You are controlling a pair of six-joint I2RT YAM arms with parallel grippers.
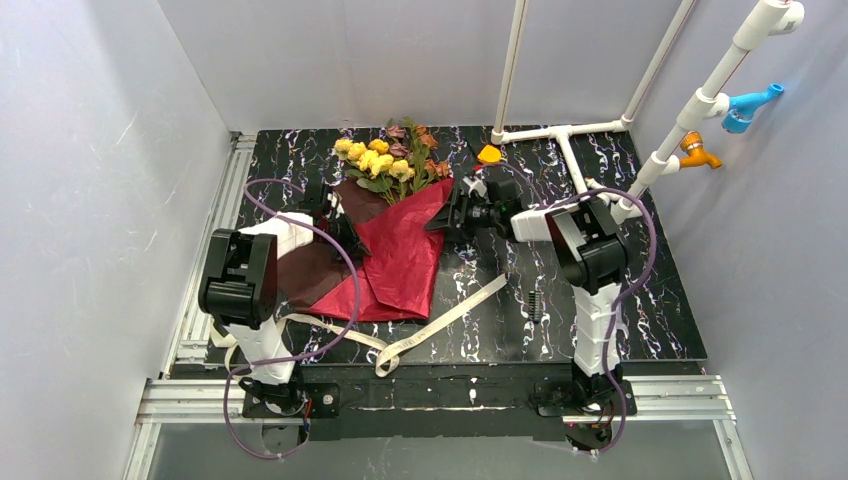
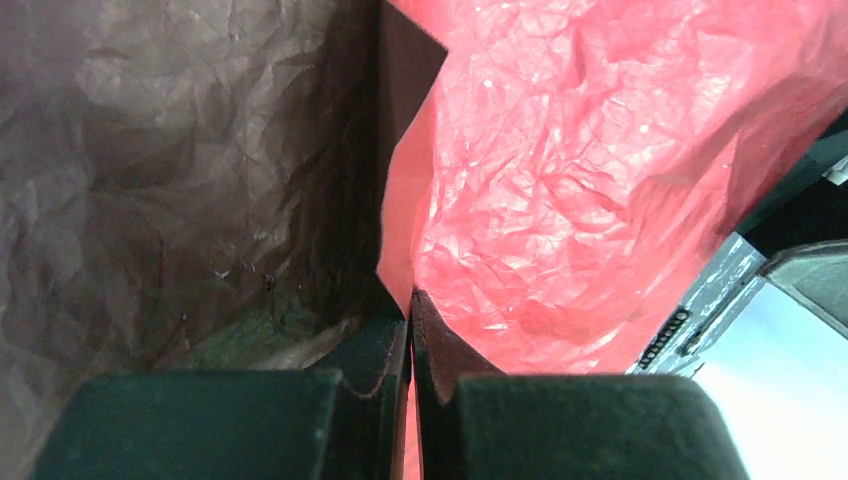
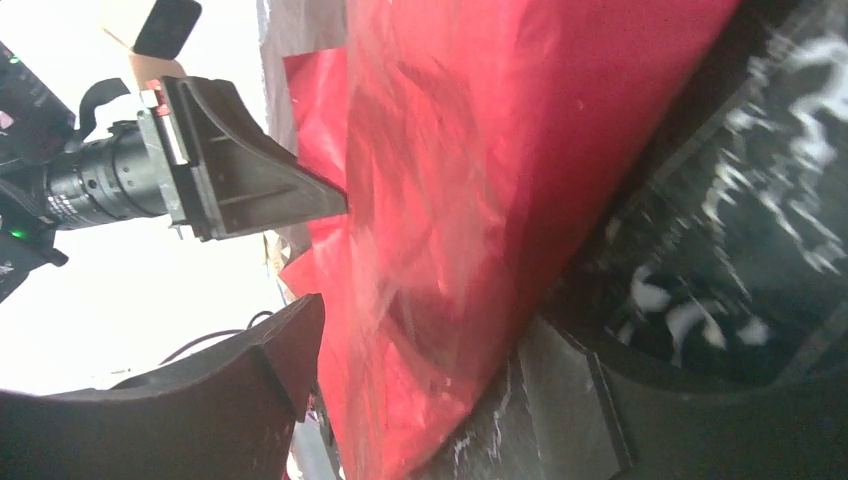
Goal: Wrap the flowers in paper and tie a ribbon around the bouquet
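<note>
Our left gripper (image 2: 412,330) is pinched tight on the left side of the paper (image 1: 405,260), while the right gripper (image 1: 442,218) gapes wide at its right edge, holding nothing. The paper lies mid-bench (image 1: 620,300), its long axis running far to near, and the flowers (image 1: 385,160) poke out of its far end. For folding that right edge over, we judge the right arm nearer; the ribbon (image 1: 450,315) lies loose by the near edge.

Top view evenly bright, sharp; right wrist view blurs the paper (image 3: 440,200), background overexposed.
</note>
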